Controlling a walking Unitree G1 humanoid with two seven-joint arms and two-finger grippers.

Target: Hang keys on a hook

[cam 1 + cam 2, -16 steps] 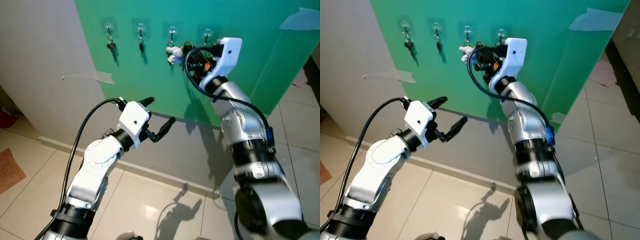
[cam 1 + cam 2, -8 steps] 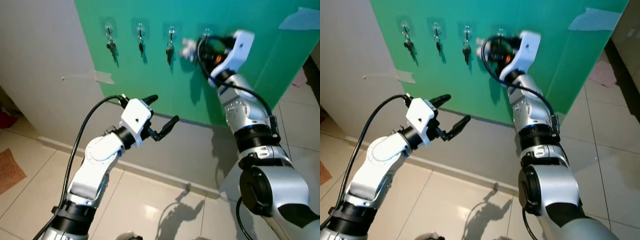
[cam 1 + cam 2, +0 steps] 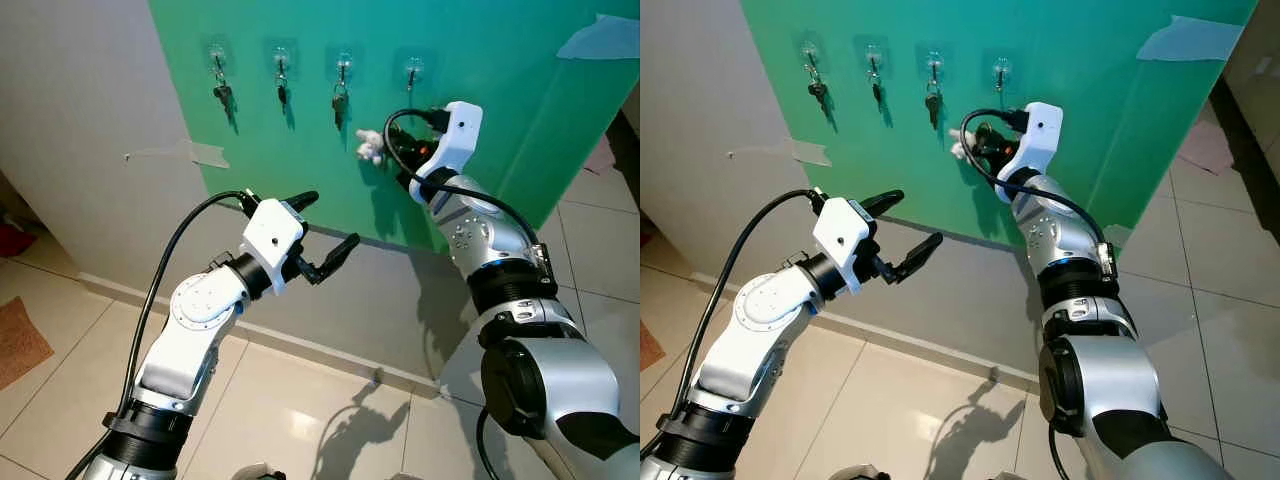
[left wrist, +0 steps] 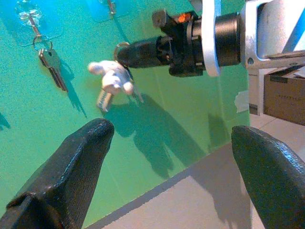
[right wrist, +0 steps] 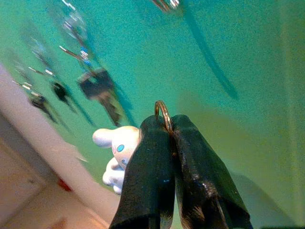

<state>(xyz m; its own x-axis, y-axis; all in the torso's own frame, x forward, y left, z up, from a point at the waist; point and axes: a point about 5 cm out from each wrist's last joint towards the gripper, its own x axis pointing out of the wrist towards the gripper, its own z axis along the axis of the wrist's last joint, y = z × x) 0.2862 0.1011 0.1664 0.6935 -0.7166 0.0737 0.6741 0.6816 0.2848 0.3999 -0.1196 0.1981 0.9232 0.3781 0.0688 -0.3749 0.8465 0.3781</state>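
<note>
A green board (image 3: 480, 120) on the wall carries a row of clear hooks. The three hooks toward my left each hold a dark key (image 3: 340, 100). The rightmost hook (image 3: 412, 70) is bare. My right gripper (image 3: 388, 150) is shut on the ring of a key set (image 5: 163, 114) with a white plush charm (image 3: 369, 146), held close to the board, below and a little left of the bare hook. The charm dangles under the fingers (image 5: 152, 181). My left gripper (image 3: 328, 218) stands open lower down in front of the grey wall, with nothing in it.
The grey wall (image 3: 90, 120) runs left of the board, with a strip of tape (image 3: 190, 153) on it. Pale floor tiles (image 3: 300, 400) lie below. A blue tape patch (image 3: 600, 38) is at the board's upper right corner.
My right gripper carried the key set from the third hook rightward up toward the fourth hook, then dropped below it. The third hook's key is uncovered. My left arm has barely moved.
</note>
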